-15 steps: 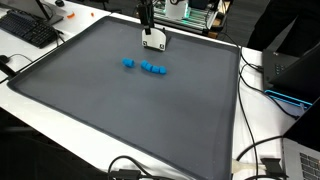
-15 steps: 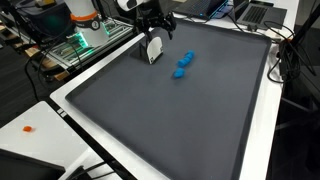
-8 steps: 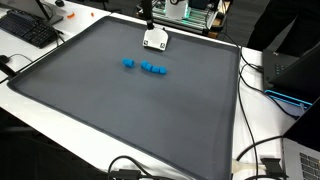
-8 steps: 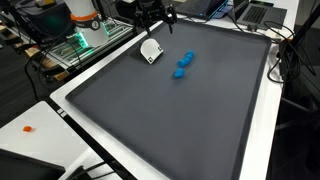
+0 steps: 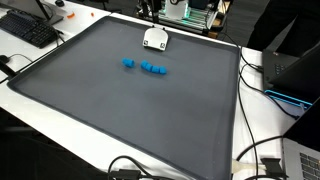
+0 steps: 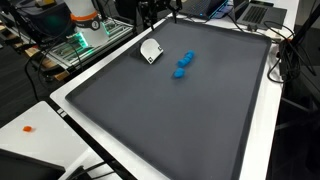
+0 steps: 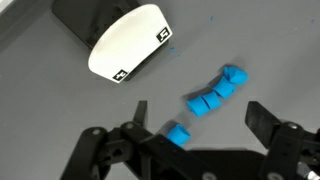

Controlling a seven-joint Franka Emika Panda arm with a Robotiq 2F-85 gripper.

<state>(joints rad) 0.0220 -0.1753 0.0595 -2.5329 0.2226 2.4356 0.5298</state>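
Over the far edge of the grey mat, the gripper is hanging high with its jaws spread wide and nothing between them. Nearest beneath it, the white plate is lying on the mat, clear of the fingers, with its black-and-white tags showing. In the wrist view the plate is sitting up and to the left of the fingers. A short row of blue blocks is lying farther in toward the mat's middle, apart from the plate. In the wrist view the row's long axis is running diagonally, from lower left to upper right, framed between the two fingers. One lone blue block is sitting just off the row's lower end, separated from it by a small gap.
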